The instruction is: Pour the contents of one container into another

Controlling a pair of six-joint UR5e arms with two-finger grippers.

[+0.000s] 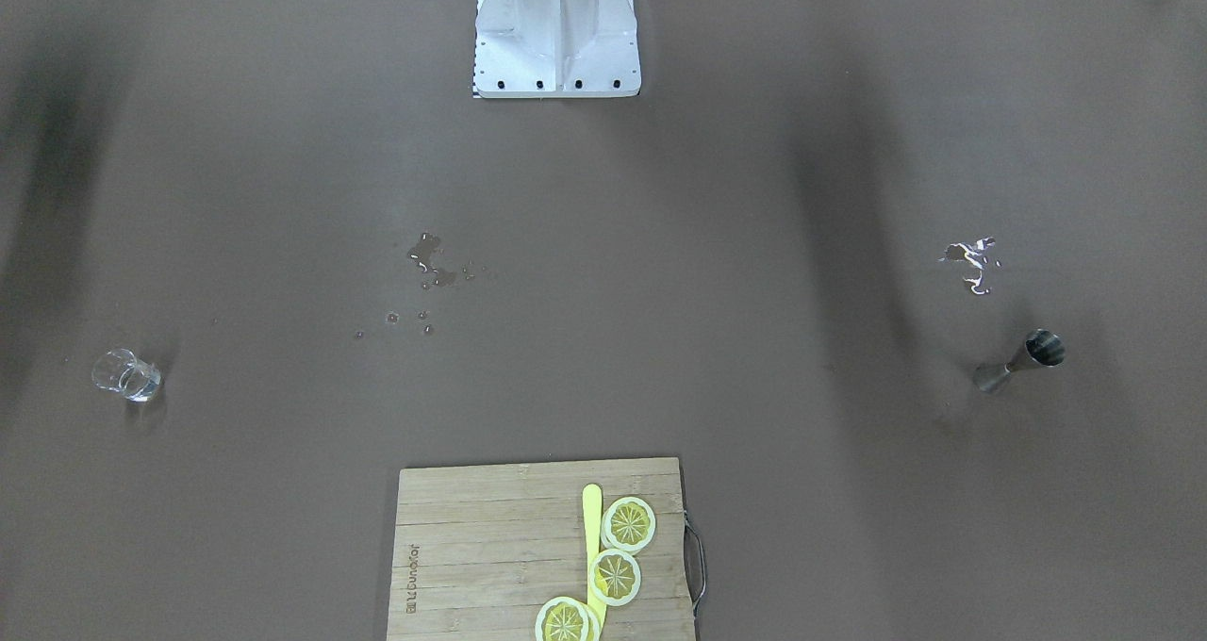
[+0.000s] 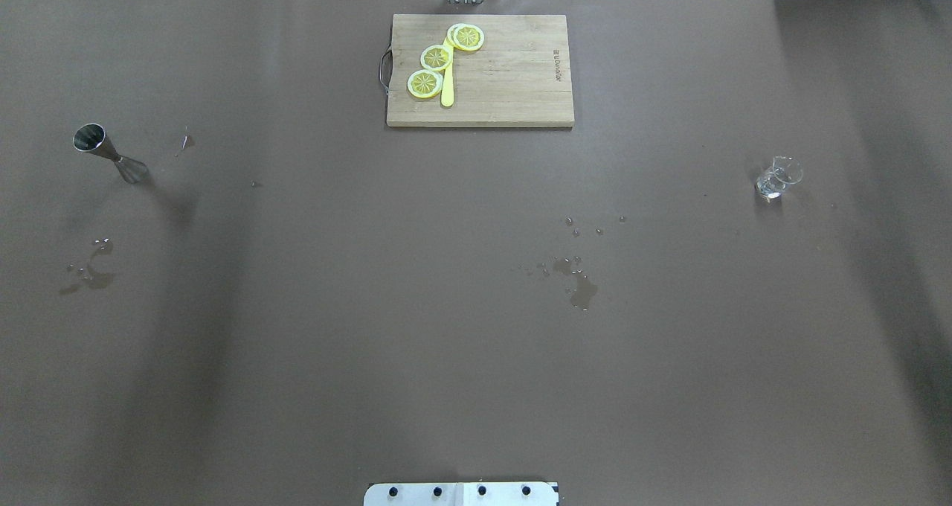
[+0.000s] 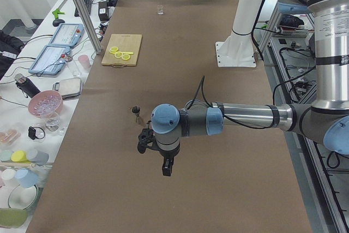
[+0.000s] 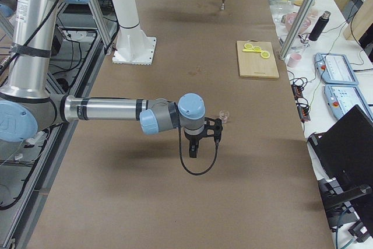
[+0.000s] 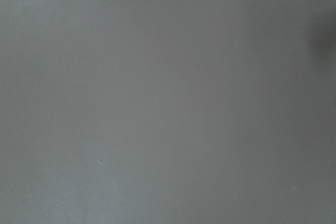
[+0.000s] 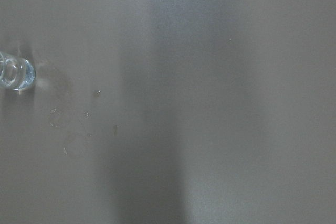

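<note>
A steel jigger [image 2: 110, 154] stands on the brown table on my left side, also visible as the jigger [image 1: 1020, 361] and the jigger [image 3: 138, 114]. A small clear glass [image 2: 777, 176] with some liquid stands far on my right, seen too as the glass [image 1: 126, 375] and the glass [image 6: 14, 72]. My left gripper [image 3: 167, 167] hangs above the table on the near side of the jigger, apart from it. My right gripper [image 4: 193, 151] hangs close to the glass [image 4: 224, 115], not touching it. Both show only in the side views, so I cannot tell their state.
A wooden cutting board [image 2: 513, 82] with lemon slices [image 2: 436, 57] and a yellow knife [image 2: 447, 89] lies at the table's far edge. Spilled drops [image 2: 579, 286] mark the middle, more wet patches [image 2: 89, 271] the left. The robot base [image 1: 556, 33] stands at the near edge.
</note>
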